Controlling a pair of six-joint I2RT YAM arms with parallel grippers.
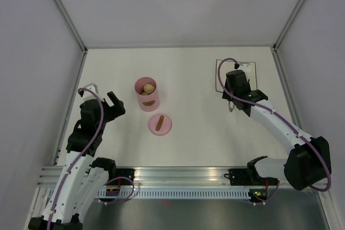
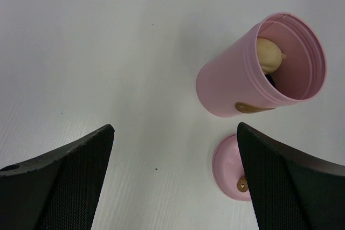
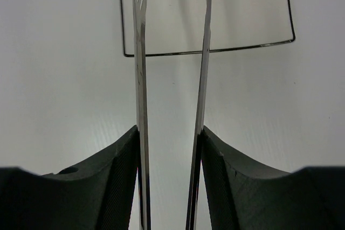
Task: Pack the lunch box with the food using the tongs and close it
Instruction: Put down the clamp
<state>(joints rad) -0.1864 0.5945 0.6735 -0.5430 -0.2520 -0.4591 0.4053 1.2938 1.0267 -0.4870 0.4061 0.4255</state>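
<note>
Standing upright on the white table (image 1: 199, 133) is the lunch box (image 1: 147, 95), a small pink round tub with its top open. Its wall is smooth and carries a small brown oval patch on the side facing the arm bases. The left wrist view shows the lunch box (image 2: 242, 87) from the side, with ridged rings just inside its rim.

Inside the lunch box sits the food (image 1: 148, 87): a round pale beige ball (image 2: 268, 55), with a dark bit showing just beneath it.

The lid (image 1: 160, 124), a flat pink disc with a short brown bar handle on top, lies flat on the table just beside the lunch box, on the side nearer the arm bases. It is off the tub and apart from it.

The left hand (image 1: 110, 103) hangs to the left of the lunch box, close by, its fingers spread wide and holding nothing (image 2: 175, 133).

The right hand (image 1: 235, 92) is well to the right of the lunch box, at the near edge of a white square plate (image 1: 252, 68) with a thin dark border. Its fingers pinch the tongs (image 3: 141, 90), two slim silver arms running side by side with a gap between them, one tip slotted like a fork. The tips reach over the plate (image 3: 242, 20).
</note>
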